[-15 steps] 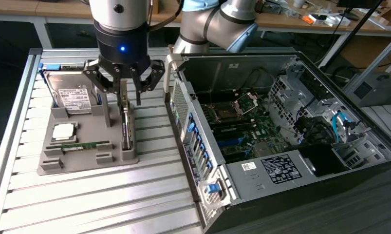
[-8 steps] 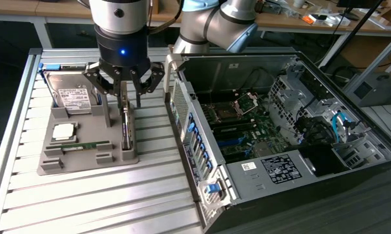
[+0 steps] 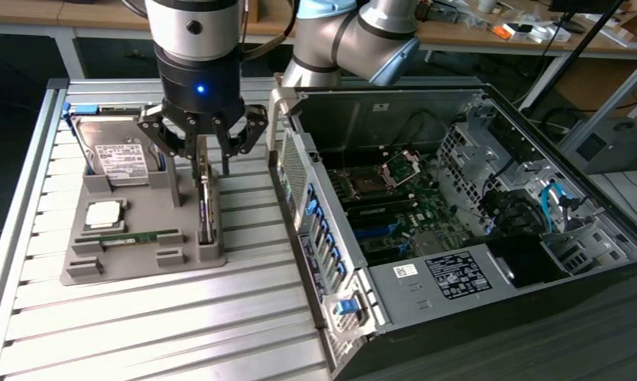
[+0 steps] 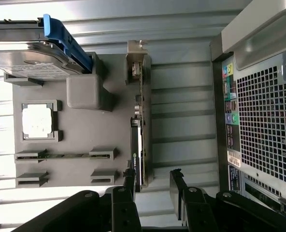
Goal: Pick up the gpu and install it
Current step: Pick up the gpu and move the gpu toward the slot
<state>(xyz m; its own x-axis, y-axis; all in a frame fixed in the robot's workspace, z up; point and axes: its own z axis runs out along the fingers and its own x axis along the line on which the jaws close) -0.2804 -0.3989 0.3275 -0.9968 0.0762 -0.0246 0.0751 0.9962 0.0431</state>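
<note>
I saw the hand [image 3: 209, 163] hanging low over the gray tray [image 3: 128, 258] that sat on the ribbed metal counter [image 3: 138, 325]. Its fingers [image 4: 129, 186] were partly open and held nothing. The gpu [image 3: 205, 210] stood on its thin edge in the slot along the side of the tray nearest the computer case [image 3: 318, 230]. In the wrist view the gpu [image 4: 139, 121] ran as a long dark strip, with its silver bracket [image 4: 135, 60] at the far end from the hand [image 4: 152, 182]. The near end of the card sat in the gap between the two fingers, close beside one of them and well apart from the other. I could not tell if that finger was touching the card. The gpu was in its slot and not lifted. On the same tray [image 4: 80, 135] lay a silver hard drive [image 3: 117, 155] with a white label, and in the wrist view a blue handle [image 4: 65, 41] lay across the hard drive [image 4: 27, 58]. Near it lay a square processor chip [image 3: 105, 213] in its own pocket, and a thin green RAM stick [image 3: 138, 236] stood in a narrow groove. The computer case lay open beside the tray, on the exterior view's right, with its motherboard [image 3: 403, 206] showing inside. In the wrist view the back of the case [image 4: 264, 121] showed a metal grid of small holes.
</note>
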